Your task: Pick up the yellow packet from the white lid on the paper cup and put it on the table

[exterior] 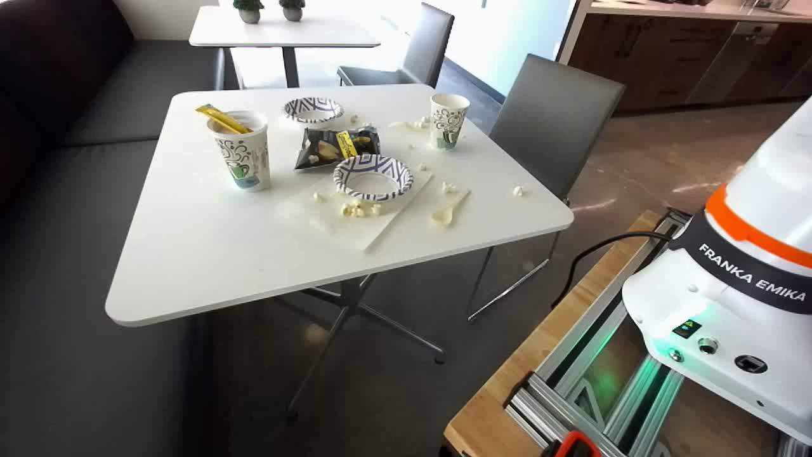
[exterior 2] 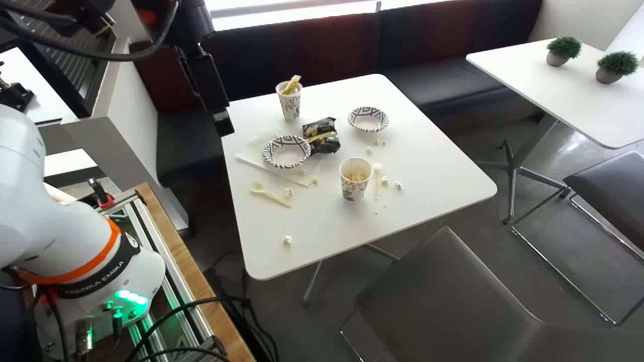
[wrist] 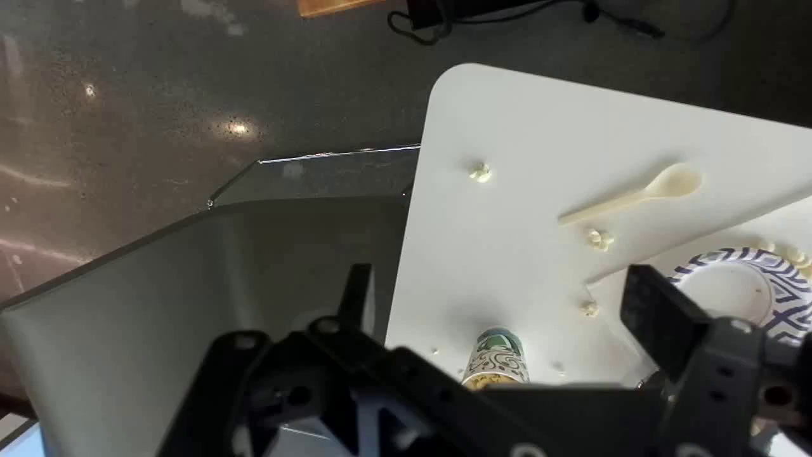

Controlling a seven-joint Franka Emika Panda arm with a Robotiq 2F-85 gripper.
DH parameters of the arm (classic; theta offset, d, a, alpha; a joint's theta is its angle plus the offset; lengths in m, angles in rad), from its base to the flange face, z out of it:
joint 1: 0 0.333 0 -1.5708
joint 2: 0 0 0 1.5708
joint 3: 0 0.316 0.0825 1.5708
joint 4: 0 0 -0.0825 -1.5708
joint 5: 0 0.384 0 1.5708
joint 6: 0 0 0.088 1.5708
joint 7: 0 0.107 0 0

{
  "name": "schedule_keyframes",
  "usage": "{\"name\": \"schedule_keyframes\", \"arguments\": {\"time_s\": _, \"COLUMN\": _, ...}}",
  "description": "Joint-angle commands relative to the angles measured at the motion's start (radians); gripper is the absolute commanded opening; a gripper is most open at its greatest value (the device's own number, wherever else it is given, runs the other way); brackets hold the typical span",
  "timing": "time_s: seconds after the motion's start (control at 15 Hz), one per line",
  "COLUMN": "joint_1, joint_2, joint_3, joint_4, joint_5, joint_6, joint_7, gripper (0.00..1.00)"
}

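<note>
The yellow packet (exterior: 223, 119) lies across the white lid (exterior: 252, 119) on the paper cup (exterior: 244, 162), one end sticking out past the rim. The packet (exterior 2: 291, 85) and the cup (exterior 2: 290, 106) also show in an exterior view. The cup stands upright on the white table (exterior: 209, 247), near the bench side. My gripper (exterior 2: 224, 123) hangs in the air, apart from the cup. In the wrist view my gripper (wrist: 501, 285) is open, with nothing between its fingers. The packet, lid and lidded cup are out of the wrist view.
Two patterned bowls (exterior: 373, 178) (exterior: 313, 110), a dark chip bag (exterior: 337, 147), an open cup (exterior 2: 355, 179), a cream-coloured spoon (exterior 2: 269, 194), a napkin (exterior 2: 271, 170) and popcorn (wrist: 480, 172) are on the table. A grey chair (exterior: 558, 120) stands by the table edge.
</note>
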Motion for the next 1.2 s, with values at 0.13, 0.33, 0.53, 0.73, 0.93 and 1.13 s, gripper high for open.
{"name": "schedule_keyframes", "arguments": {"time_s": 0.13, "joint_1": 0.019, "joint_2": 0.002, "joint_3": -0.014, "joint_4": 0.003, "joint_5": -0.011, "joint_6": -0.005, "joint_7": 0.012, "gripper": 1.00}}
{"name": "schedule_keyframes", "arguments": {"time_s": 0.33, "joint_1": 0.019, "joint_2": 0.002, "joint_3": -0.014, "joint_4": 0.003, "joint_5": -0.011, "joint_6": -0.005, "joint_7": 0.012, "gripper": 1.00}}
{"name": "schedule_keyframes", "arguments": {"time_s": 0.53, "joint_1": 0.019, "joint_2": 0.002, "joint_3": -0.014, "joint_4": 0.003, "joint_5": -0.011, "joint_6": -0.005, "joint_7": 0.012, "gripper": 1.00}}
{"name": "schedule_keyframes", "arguments": {"time_s": 0.73, "joint_1": 0.129, "joint_2": 0.036, "joint_3": 0.050, "joint_4": 0.032, "joint_5": 0.065, "joint_6": 0.071, "joint_7": -0.002, "gripper": 1.00}}
{"name": "schedule_keyframes", "arguments": {"time_s": 0.93, "joint_1": 0.255, "joint_2": 0.110, "joint_3": 0.147, "joint_4": 0.077, "joint_5": 0.140, "joint_6": 0.122, "joint_7": -0.002, "gripper": 1.00}}
{"name": "schedule_keyframes", "arguments": {"time_s": 1.13, "joint_1": 0.362, "joint_2": 0.240, "joint_3": 0.259, "joint_4": 0.143, "joint_5": 0.175, "joint_6": 0.180, "joint_7": -0.007, "gripper": 1.00}}
